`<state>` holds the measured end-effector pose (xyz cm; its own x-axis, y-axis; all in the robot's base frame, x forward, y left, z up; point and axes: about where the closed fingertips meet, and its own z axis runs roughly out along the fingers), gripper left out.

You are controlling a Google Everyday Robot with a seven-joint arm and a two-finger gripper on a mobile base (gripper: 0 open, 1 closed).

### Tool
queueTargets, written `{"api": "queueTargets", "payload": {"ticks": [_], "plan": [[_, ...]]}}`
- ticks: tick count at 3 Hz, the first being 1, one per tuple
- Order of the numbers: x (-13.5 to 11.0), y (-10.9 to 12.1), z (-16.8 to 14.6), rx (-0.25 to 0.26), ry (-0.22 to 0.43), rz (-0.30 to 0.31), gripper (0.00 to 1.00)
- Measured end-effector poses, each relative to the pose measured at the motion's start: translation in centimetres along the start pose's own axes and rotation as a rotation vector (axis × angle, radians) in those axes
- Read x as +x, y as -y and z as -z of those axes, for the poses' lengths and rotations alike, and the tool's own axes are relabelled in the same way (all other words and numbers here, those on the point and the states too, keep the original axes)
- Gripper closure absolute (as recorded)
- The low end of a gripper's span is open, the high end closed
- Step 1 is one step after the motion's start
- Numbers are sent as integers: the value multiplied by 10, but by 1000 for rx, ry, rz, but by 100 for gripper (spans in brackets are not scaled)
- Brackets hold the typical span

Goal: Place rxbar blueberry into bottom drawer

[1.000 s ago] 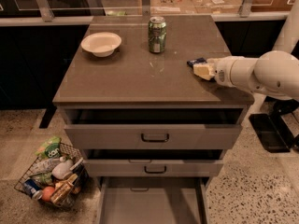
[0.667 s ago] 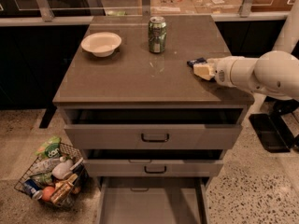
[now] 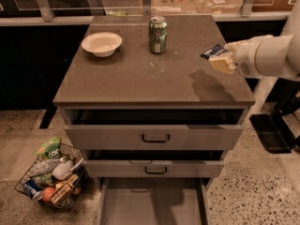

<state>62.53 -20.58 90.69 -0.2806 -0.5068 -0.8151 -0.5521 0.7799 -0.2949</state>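
Observation:
My gripper (image 3: 218, 60) is at the right side of the cabinet top, lifted above the surface, shut on the rxbar blueberry (image 3: 212, 51), a small dark navy wrapper sticking out to the upper left of the pale fingers (image 3: 221, 63). Its shadow falls on the brown countertop (image 3: 140, 74) below. The bottom drawer (image 3: 152, 203) is pulled out at the foot of the cabinet, a wide grey tray with a bare floor, well below and left of the gripper.
A green soda can (image 3: 158, 34) and a white bowl (image 3: 101, 43) stand at the back of the countertop. The two upper drawers (image 3: 154, 137) are slightly open. A wire basket (image 3: 51, 177) of groceries sits on the floor at left. A dark base (image 3: 274, 132) stands at right.
The gripper has lifted the rxbar off the countertop; it now hangs above the surface with a shadow beneath. Can and bowl have not moved.

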Motion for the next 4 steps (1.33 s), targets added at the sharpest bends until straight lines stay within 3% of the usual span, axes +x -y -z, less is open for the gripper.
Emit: {"api": "queueTargets", "payload": {"ticks": [1,2,3,4], "plan": [[-33,-4,61,35,-31,141,100],[-39,2,110,5,-51,205,100],[-20,14,145,-93,-42,182,100],[19,1,167,-224,-47,131,100]]}}
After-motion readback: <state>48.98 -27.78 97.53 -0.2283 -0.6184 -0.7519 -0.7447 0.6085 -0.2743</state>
